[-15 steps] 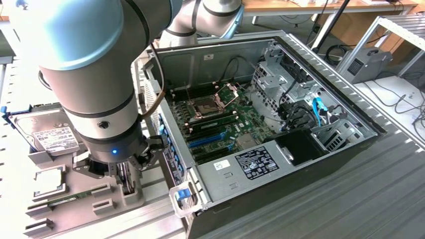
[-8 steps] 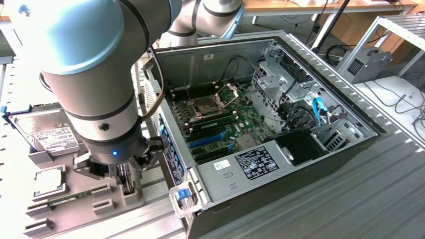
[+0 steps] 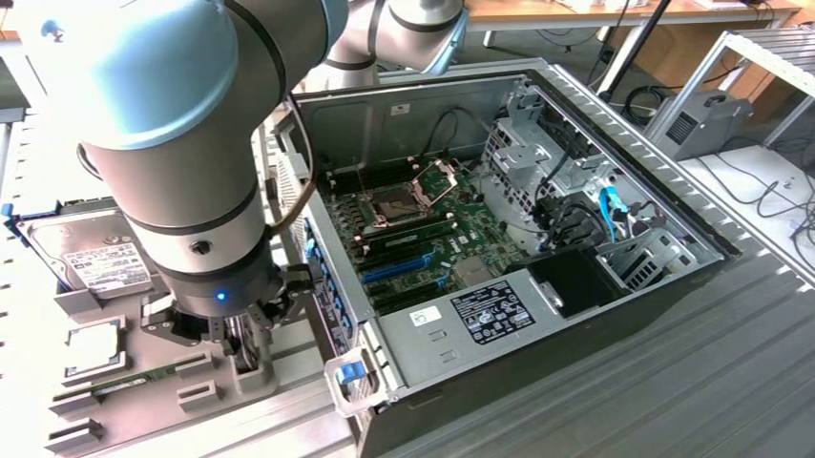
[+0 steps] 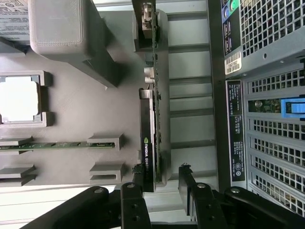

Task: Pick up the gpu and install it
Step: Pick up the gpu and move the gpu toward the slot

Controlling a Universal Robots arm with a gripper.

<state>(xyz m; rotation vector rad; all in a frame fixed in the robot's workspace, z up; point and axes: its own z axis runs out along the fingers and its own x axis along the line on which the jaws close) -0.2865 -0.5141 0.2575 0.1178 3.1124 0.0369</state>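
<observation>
Tool (image 4: pixel 162 169) spread astride gpu (image 4: pixel 147 124), upright in grey tray (image 4: pixel 81 112); memory stick (image 4: pixel 57 145) slotted beside.

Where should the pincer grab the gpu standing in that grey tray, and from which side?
Probably pinch the gpu across its flat faces at the top edge, coming straight down: it stands on edge in the grey tray, slim enough for the open pincer.

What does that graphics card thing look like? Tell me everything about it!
The gpu is a thin flat card, dark-faced with a small green logo, on a green board. It stands on its edge in the gray holder beside the computer case. The open gripper straddles one end; whether it touches is unclear.
</observation>
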